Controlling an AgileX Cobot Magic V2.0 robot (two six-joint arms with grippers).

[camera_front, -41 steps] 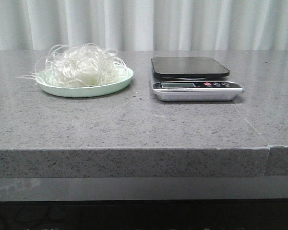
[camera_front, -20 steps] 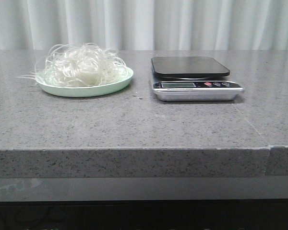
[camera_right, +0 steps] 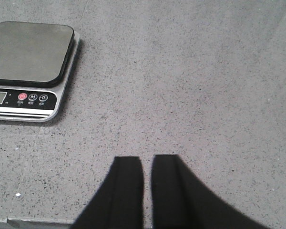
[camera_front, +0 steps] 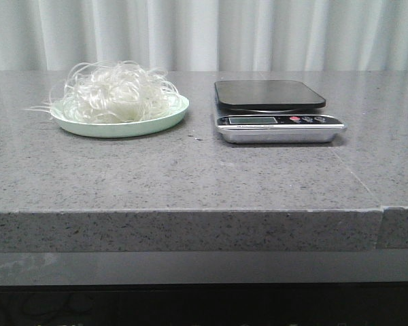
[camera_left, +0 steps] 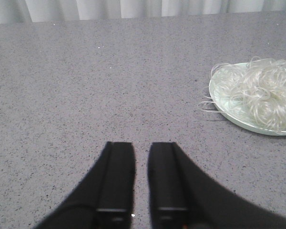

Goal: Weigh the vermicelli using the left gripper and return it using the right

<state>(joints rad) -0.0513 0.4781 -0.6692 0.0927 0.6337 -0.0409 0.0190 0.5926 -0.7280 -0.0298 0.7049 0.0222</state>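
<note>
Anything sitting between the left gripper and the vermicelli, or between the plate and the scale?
Nothing visible. Only bare countertop lies between the left gripper and the vermicelli on its plate. The gap across to the scale holds only tiny crumbs.

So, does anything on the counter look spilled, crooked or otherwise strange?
Only small things: some vermicelli strands hang over the pale green plate rim on its left side, and tiny white crumbs lie between plate and kitchen scale. The scale sits flat, platform bare.
</note>
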